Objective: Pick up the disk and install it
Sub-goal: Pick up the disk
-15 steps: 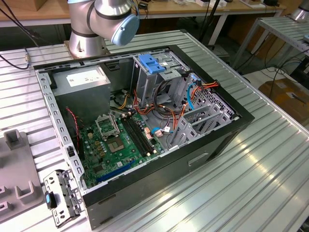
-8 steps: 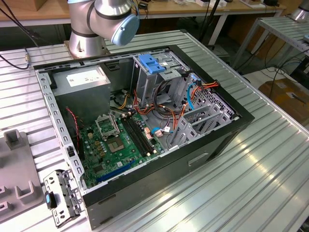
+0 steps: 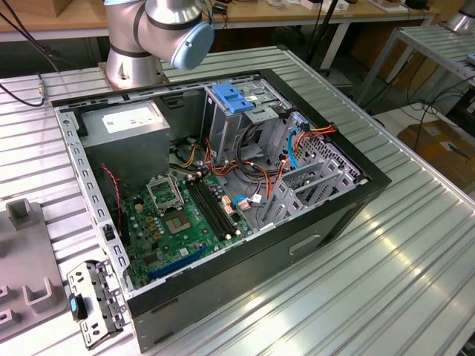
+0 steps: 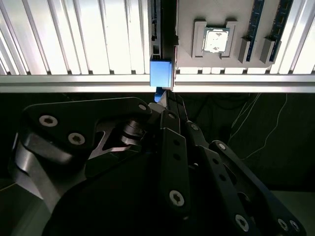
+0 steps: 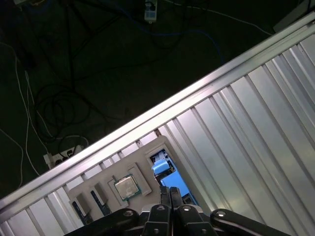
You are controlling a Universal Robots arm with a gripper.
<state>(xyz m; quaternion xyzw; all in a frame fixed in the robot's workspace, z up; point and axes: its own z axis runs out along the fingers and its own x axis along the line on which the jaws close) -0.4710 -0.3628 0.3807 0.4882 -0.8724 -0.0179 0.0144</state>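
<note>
The black jointed tool [image 4: 166,97] hangs with its tip lined up on the disk [image 4: 161,73]. The disk is a flat drive in a bright blue plastic carrier, and here it shows as a narrow blue edge. It stands on its side in a slot of a pale grey moulded tray [image 4: 187,44]. That posture probably offers the thin upper edge to a grab from above.

In both wrist views the tool's tips look pressed together with nothing between them. The view around them is dim, so that reading is only a probable one. In the first wrist view the tool [image 5: 170,191] sits just short of the disk's blue edge [image 5: 173,183]. I cannot tell whether it is touching it or just apart.

The tray lies near the rim of the ribbed aluminium surface [image 3: 415,282]. It also holds a square silver processor chip [image 4: 215,40] in its own recess and dark memory sticks [image 4: 257,24] standing in slots. Each part seems parked where it can be reached separately.

In the exterior view a black desktop computer case [image 3: 223,285] lies on its side with the panel off. This leaves the inside open to an approach from above. A blue plastic bracket [image 3: 233,97] rests on top of the grey metal drive bay [image 3: 260,111] at the far end of the case. That bay is presumably where the drive belongs.

The silver robot arm [image 3: 159,26] stands on the surface beyond the case. As things lie, the disk is in its tray slot and has not been lifted or installed.
</note>
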